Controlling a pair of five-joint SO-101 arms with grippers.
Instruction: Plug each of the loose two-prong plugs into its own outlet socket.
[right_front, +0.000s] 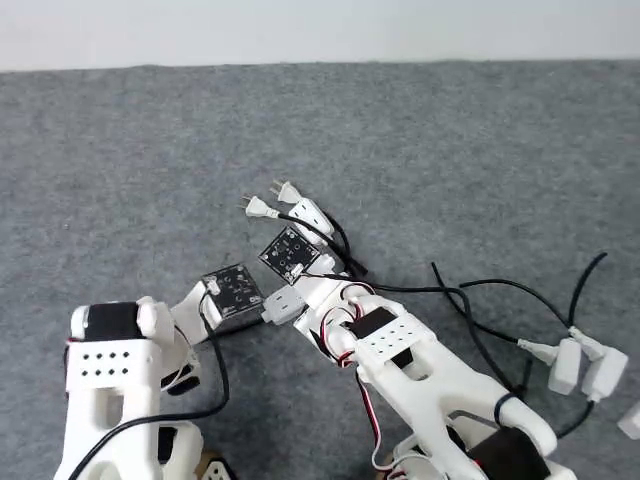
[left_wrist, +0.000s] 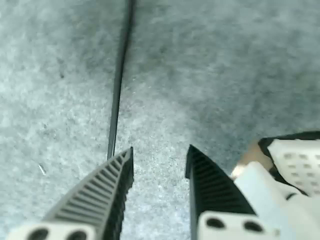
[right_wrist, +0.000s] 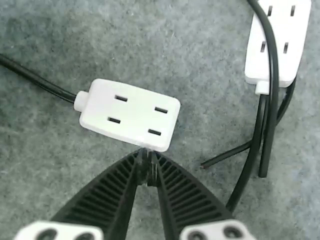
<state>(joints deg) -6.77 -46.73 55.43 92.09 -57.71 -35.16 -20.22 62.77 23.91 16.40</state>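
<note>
My right end effector (right_wrist: 148, 162) was closed, its ribbed fingertips together. They sat at a long edge of a white outlet socket (right_wrist: 127, 115); I could not tell if they touched it. The socket lay flat on the grey bench (right_front: 480, 150), slots facing up. Its long axis ran crosswise to my fingers, and a black cord left one short end. A second socket (right_wrist: 275, 45) lay apart from the first, with a cord draped over it.

In the high view, two loose plugs lay side by side just above the centre of the frame: the lower plug (right_front: 258, 207) and the upper plug (right_front: 290, 192). Their prongs pointed to the upper left, away from both arms. I judged my right arm to be the nearer one.

My left end effector (left_wrist: 161, 150) hung with its fingers apart over bare bench beside a black cable (left_wrist: 117, 100), holding nothing.
</note>
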